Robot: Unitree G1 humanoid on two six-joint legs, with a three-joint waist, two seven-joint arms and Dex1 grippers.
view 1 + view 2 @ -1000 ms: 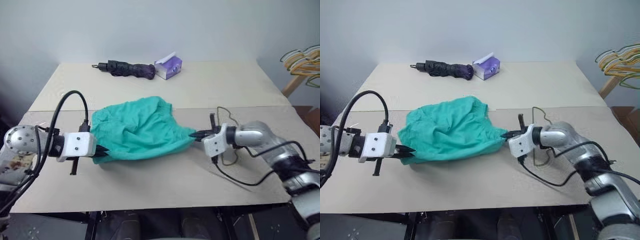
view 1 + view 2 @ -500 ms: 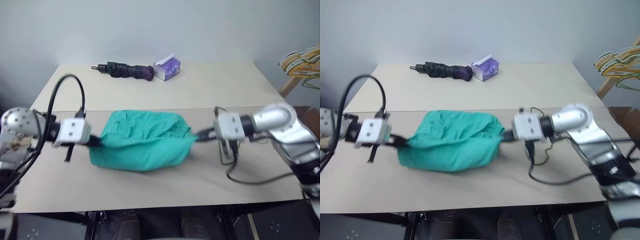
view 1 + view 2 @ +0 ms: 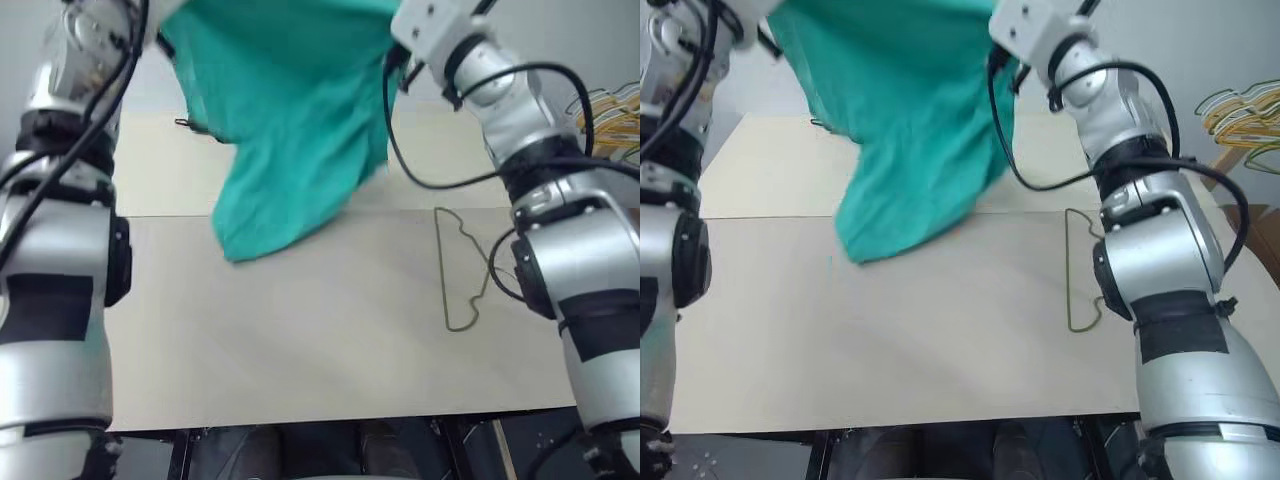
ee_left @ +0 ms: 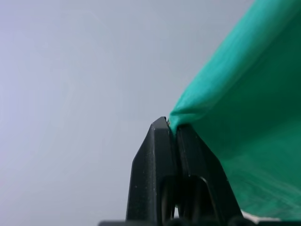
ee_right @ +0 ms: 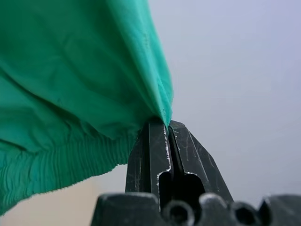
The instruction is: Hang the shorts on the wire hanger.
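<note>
The shorts hang in the air above the table's far half, pinched at one edge by the left gripper and at the waistband by the right gripper, both clamped tight on fabric. The wire hanger lies flat near the table's right edge, beside the right arm.

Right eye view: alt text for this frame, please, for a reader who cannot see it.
Both arms hold the teal shorts raised above the tan table, the fabric hanging down between them. The wire hanger lies flat on the table beside the right arm, apart from the shorts.
</note>
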